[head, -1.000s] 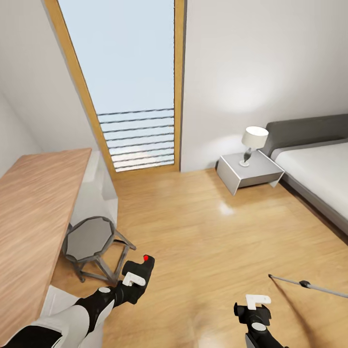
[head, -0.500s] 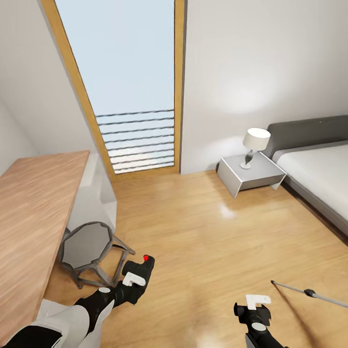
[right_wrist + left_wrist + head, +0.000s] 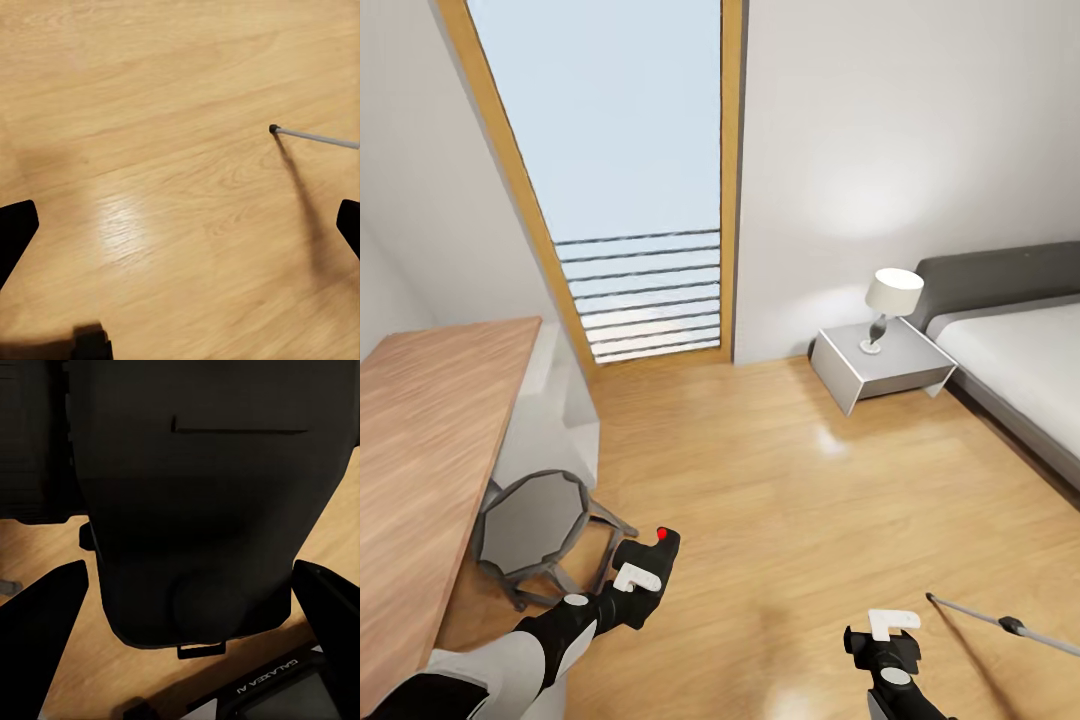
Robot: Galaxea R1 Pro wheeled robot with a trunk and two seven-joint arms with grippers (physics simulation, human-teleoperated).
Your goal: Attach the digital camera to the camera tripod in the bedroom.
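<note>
Transit step: left gripper (image 3: 643, 577) pinches the digital camera (image 3: 650, 560); right gripper (image 3: 890, 625) spread, empty. One camera tripod (image 3: 1000, 625) leg shows just beside the right gripper; next move probably turning toward it

left gripper (image 3: 645, 560) clamped on the digital camera (image 3: 652, 563); right gripper (image 3: 890, 625) hangs low, fingers spread wide, holding nothing.

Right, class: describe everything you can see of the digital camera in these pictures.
The digital camera is a small black body with a matt, plastic-looking shell and a round red button on top. It is clamped in the left gripper, held above the wood floor near the grey chair. In the left wrist view its dark casing sits between the two fingers, showing a thin seam line.
</note>
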